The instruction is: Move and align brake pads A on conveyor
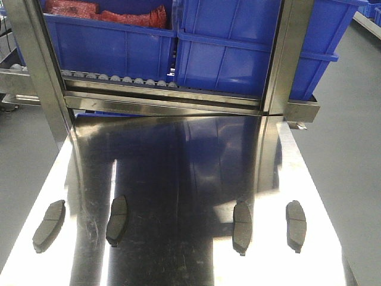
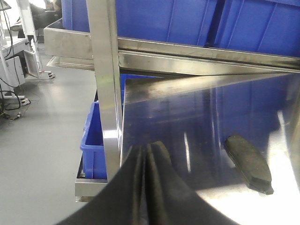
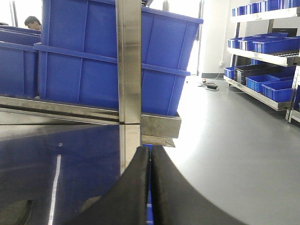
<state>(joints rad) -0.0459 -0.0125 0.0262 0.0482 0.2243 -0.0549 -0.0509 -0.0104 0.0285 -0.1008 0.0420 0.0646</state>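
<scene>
Four brake pads (image 1: 117,220) lie in a loose row on the shiny steel surface (image 1: 190,155), apparently waiting for pickup. The left pincer (image 2: 148,157) and right pincer (image 3: 150,157) are both clenched and empty.

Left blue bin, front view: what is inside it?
In the left bin lies red material, showing above the front wall. What it is cannot be told; the wall hides the rest.

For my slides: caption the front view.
Four brake pads lie in a row on the reflective steel tabletop, blue bins behind.
</scene>
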